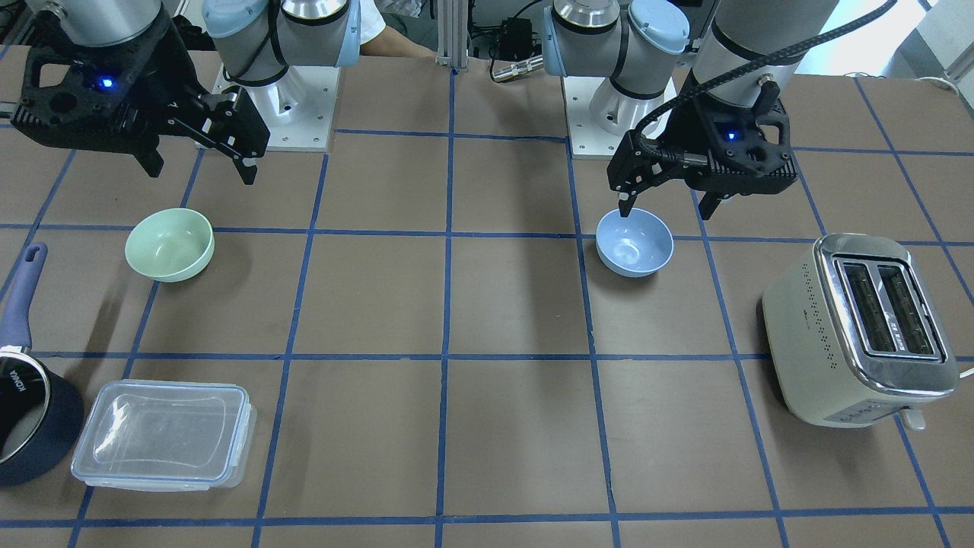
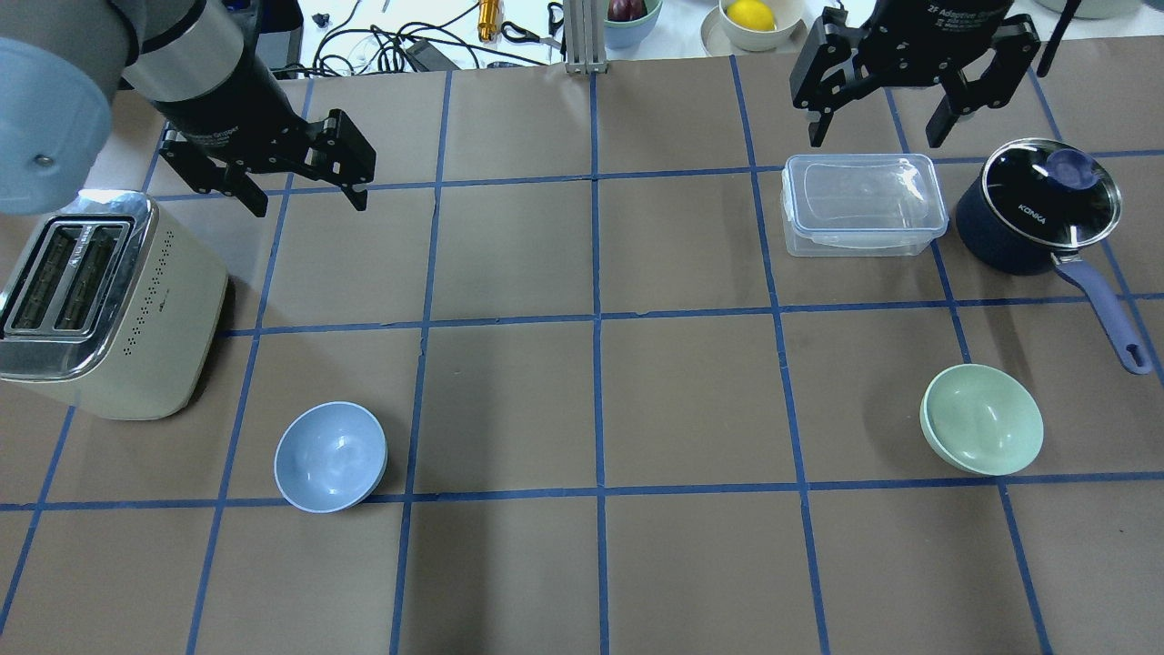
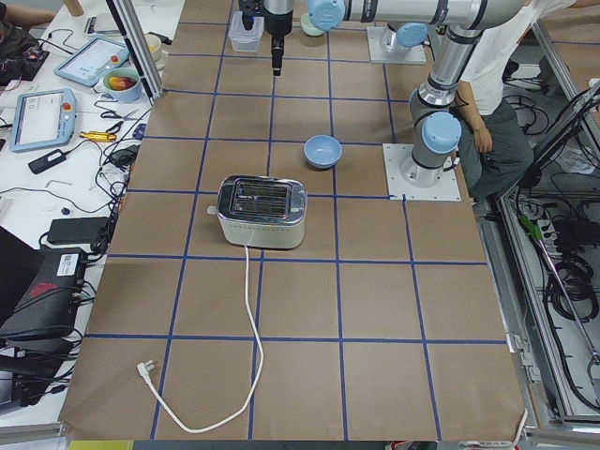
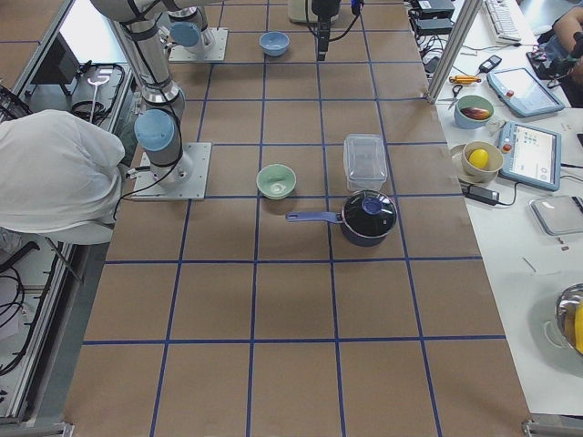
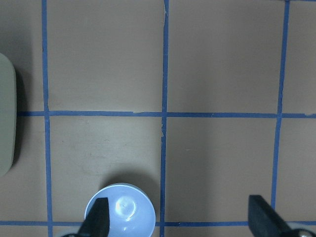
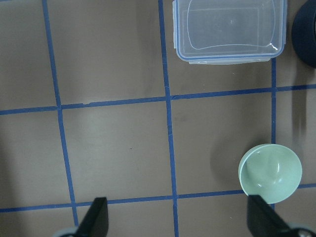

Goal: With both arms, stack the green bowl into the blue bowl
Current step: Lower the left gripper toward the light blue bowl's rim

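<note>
Left hand (image 2: 309,193) is hanging up in the air over the desk (image 2: 591,409), fingers spread wide with nothing in them. Same deal for the right hand (image 2: 875,127): wide open, empty. Closest to the robot are the two bowls, both upright and well apart. The blue bowl (image 2: 330,457) is on the left arm's side and the green bowl (image 2: 982,418) is on the right arm's side, and nothing's touching either one. A bit further out, near the blue bowl, sits a cream toaster (image 2: 109,309). Further out again on the right side, a clear lidded container (image 2: 859,205) and a dark navy saucepan (image 2: 1037,214) sit just beside each other, with the pan handle pointing back toward the robot.
</note>
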`<state>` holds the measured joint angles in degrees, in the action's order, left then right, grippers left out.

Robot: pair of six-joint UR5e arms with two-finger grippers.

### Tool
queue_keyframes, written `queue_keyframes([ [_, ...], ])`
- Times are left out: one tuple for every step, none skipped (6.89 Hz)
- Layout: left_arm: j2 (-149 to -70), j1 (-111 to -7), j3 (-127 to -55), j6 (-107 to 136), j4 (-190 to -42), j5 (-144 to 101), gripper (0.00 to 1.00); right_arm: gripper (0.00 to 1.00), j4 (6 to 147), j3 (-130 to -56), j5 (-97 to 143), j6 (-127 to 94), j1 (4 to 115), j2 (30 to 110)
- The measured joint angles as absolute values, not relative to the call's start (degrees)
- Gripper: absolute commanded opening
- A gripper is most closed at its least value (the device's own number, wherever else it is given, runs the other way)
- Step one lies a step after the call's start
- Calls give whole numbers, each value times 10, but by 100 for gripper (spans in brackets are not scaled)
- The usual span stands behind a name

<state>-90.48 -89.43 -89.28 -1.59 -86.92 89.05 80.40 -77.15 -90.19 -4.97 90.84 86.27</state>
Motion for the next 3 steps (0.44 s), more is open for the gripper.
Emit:
queue_keyframes([
  [-904,-894,-894,-22,-869,891,100,100,803,-774,-902,-50,908,864],
  [-903,-895,-895,-24,-870,892,100,100,803,-775,-902,-49,908,864],
  [-903,-895,-905,-25,-871,893,100,100,803,-776,-902,-49,908,865],
])
